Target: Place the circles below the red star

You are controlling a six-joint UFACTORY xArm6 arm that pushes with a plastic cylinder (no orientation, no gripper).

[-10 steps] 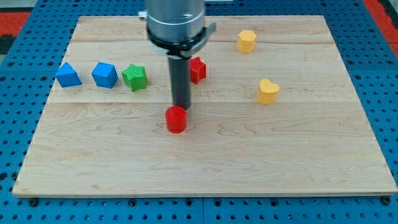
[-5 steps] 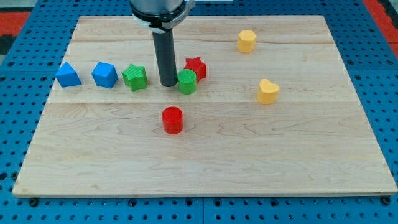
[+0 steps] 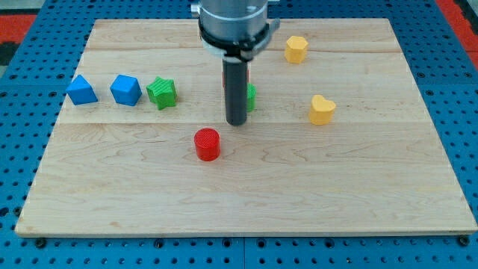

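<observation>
A red circle (image 3: 207,143) lies near the board's middle. My tip (image 3: 237,122) stands just up and to the right of it, apart from it. The rod hides most of a green circle (image 3: 251,96), which shows only as a green sliver on the rod's right side. The red star (image 3: 224,81) is almost wholly hidden behind the rod; only a thin red edge shows at its left.
A green star (image 3: 162,92), a blue cube (image 3: 125,90) and a blue block (image 3: 81,90) stand in a row at the view's left. Two yellow blocks lie at the right, one at the top (image 3: 296,48) and one lower (image 3: 323,109). The wooden board (image 3: 246,194) sits on a blue pegboard.
My rod moved from the red circle up to the green circle's left, then to the right and down. The green circle has shifted right and is now mostly hidden. The red circle stayed put.
</observation>
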